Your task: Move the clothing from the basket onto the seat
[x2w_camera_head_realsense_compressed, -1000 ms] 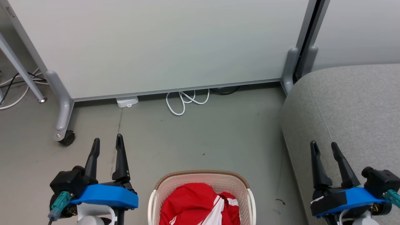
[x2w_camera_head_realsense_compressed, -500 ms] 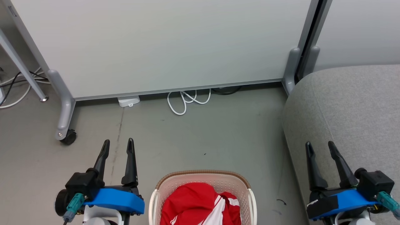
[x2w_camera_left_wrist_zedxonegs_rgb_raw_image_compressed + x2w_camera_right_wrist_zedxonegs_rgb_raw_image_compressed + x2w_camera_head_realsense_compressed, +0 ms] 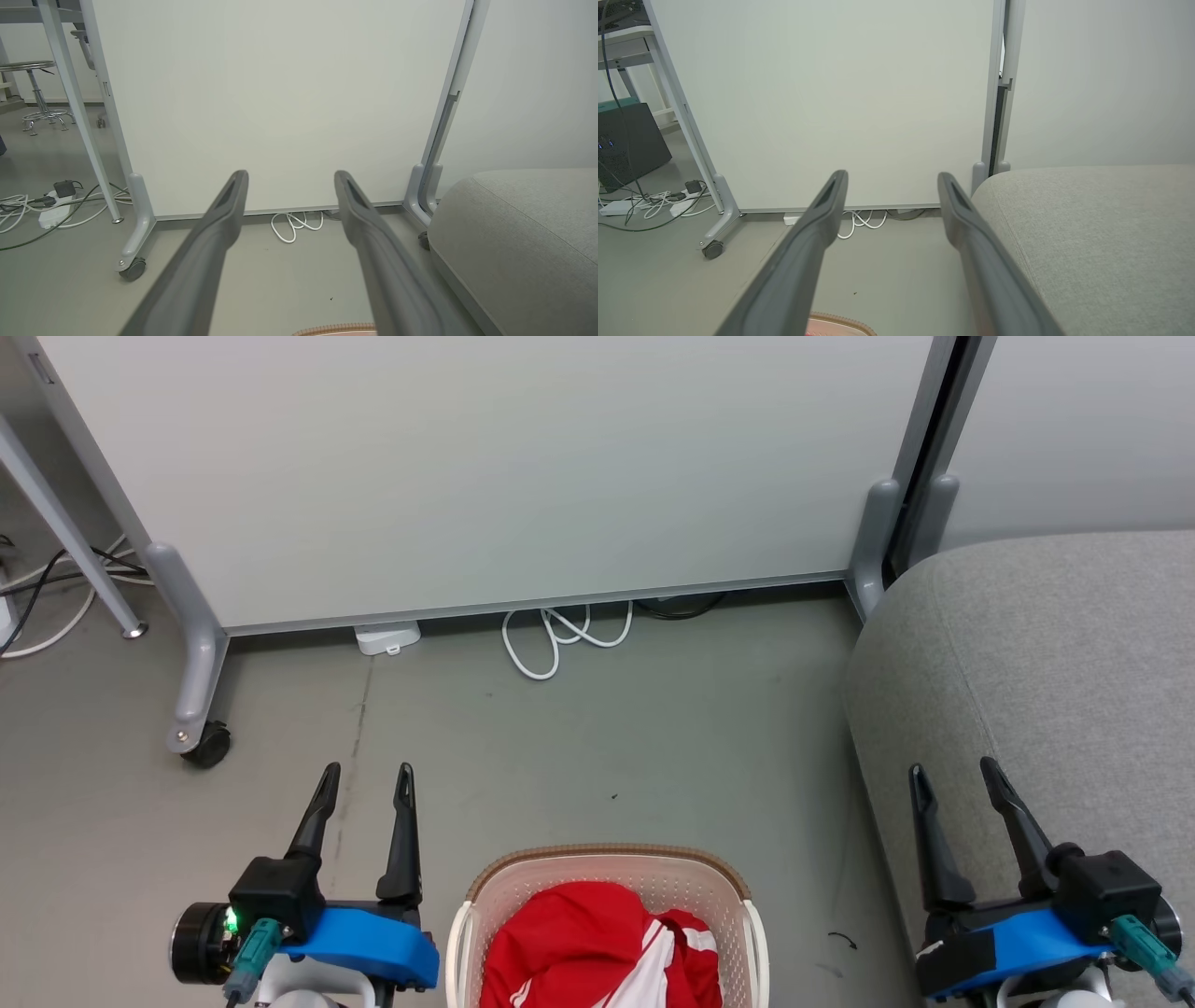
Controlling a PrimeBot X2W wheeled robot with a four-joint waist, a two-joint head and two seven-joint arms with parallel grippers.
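Red clothing [image 3: 579,943] with white stripes lies heaped inside the cream perforated laundry basket [image 3: 607,855]. The basket stands on the grey floor [image 3: 635,737] at the bottom centre of the head view. Its brown rim band faces the top of the frame and its near part is cut off by the bottom edge. How many garments make up the heap cannot be told. The light-grey fabric sofa [image 3: 1055,653] takes up the right side of the frame, apart from the basket, with a strip of floor between them.

At the lower left, just beside the basket, the left gripper [image 3: 367,770] points up the frame over the floor. Its two dark fingers [image 3: 403,840] are spread well apart and hold nothing. At the lower right, the right gripper [image 3: 950,767] sits in front of the sofa's rounded edge. Its fingers [image 3: 932,849] are parted about as widely and are also empty.

In both wrist views the gap between the fingers frames floor and the pale partition panel [image 3: 485,476]. The basket's brown rim peeks in at the bottom edge of each.

In the head view the panel runs across the top of the frame. Its grey leg ends in a black caster [image 3: 207,745] at the left. A looped white cable [image 3: 560,639] lies at the panel's foot, near a small white box [image 3: 386,637].
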